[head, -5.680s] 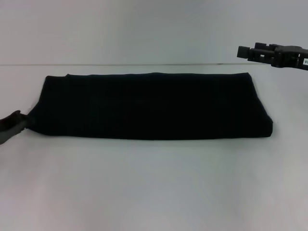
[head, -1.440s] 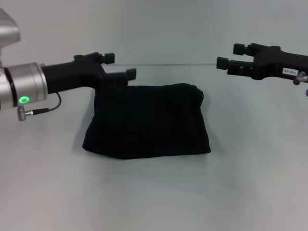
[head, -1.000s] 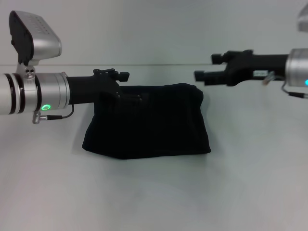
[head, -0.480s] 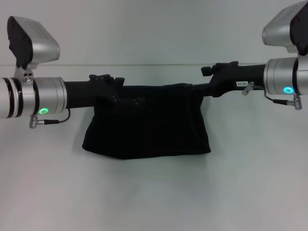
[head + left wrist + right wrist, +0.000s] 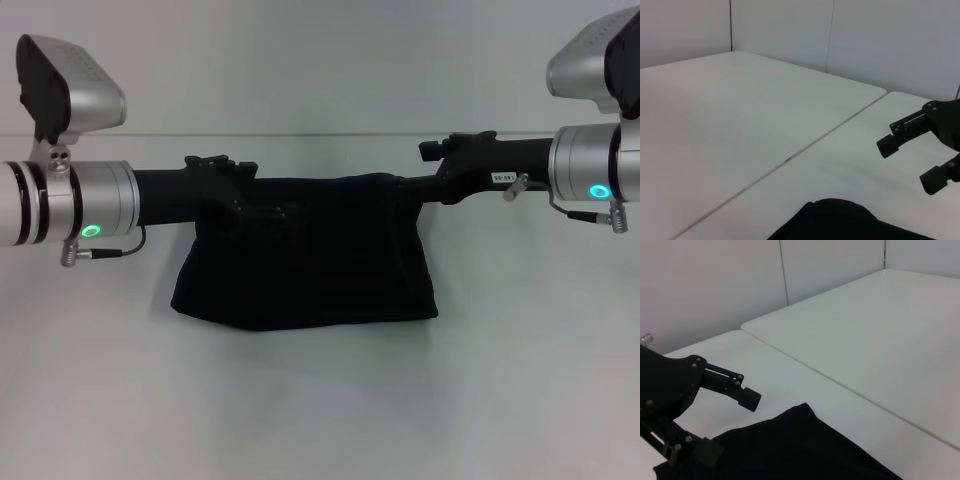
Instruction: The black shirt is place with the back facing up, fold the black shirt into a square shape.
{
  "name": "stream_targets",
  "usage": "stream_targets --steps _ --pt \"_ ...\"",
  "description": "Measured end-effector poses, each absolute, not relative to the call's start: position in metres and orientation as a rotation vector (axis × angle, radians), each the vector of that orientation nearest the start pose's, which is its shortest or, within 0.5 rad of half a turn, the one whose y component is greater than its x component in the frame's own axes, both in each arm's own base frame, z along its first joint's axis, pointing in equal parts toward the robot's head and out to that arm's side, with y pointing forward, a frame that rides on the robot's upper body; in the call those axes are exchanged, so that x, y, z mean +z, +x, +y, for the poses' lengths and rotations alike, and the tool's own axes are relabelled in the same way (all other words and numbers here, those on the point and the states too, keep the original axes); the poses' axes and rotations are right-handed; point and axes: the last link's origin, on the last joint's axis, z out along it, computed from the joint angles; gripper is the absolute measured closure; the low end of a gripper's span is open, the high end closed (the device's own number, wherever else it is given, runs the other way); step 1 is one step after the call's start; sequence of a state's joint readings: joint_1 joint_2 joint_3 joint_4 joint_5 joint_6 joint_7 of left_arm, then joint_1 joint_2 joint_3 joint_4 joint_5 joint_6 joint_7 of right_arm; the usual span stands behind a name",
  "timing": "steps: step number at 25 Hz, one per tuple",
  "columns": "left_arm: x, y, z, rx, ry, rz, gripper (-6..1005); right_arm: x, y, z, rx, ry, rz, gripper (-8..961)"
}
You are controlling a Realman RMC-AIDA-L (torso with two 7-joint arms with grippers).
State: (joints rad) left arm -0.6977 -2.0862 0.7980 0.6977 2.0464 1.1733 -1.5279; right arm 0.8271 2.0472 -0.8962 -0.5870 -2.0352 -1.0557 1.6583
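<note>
Head view. The black shirt (image 5: 305, 260) lies near the middle of the white table (image 5: 320, 400), folded into a compact, roughly rectangular block that is somewhat wider at its near edge than at its far edge. No lettering shows on the upward face. The left gripper (image 5: 262, 198) reaches in from the left and sits over the far left corner of the block, its dark fingers merging with the cloth; whether they pinch the fabric or stand apart cannot be told here. The right gripper (image 5: 412, 186) reaches in from the right to the far right corner in a mirrored pose, and its finger gap is likewise lost against the black cloth. Each arm shows a silver wrist ring with a light (green left (image 5: 91, 231), blue right (image 5: 599, 190)).

Left wrist view. A rounded edge of the black shirt (image 5: 850, 222) rises at the frame's edge. Farther off, the right gripper (image 5: 912, 162) appears with its two fingers clearly apart, holding nothing between them. A seam (image 5: 790, 159) runs across the table surface.

Right wrist view. The corner of the black shirt (image 5: 800, 445) spreads over the table. The left gripper (image 5: 732, 422) is seen beyond it, one finger above the cloth and the other low against the fabric edge, so its jaws stand spread.
</note>
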Motion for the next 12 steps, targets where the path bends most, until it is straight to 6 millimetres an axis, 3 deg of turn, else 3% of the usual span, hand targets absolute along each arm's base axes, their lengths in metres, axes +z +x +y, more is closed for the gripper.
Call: stream_targets --steps 12 --pt "-0.004 -0.2242 0.4112 -0.426 -2.556 -0.57 91 -0.0159 0.1937 0.4388 0.384 -2.569 0.641 69"
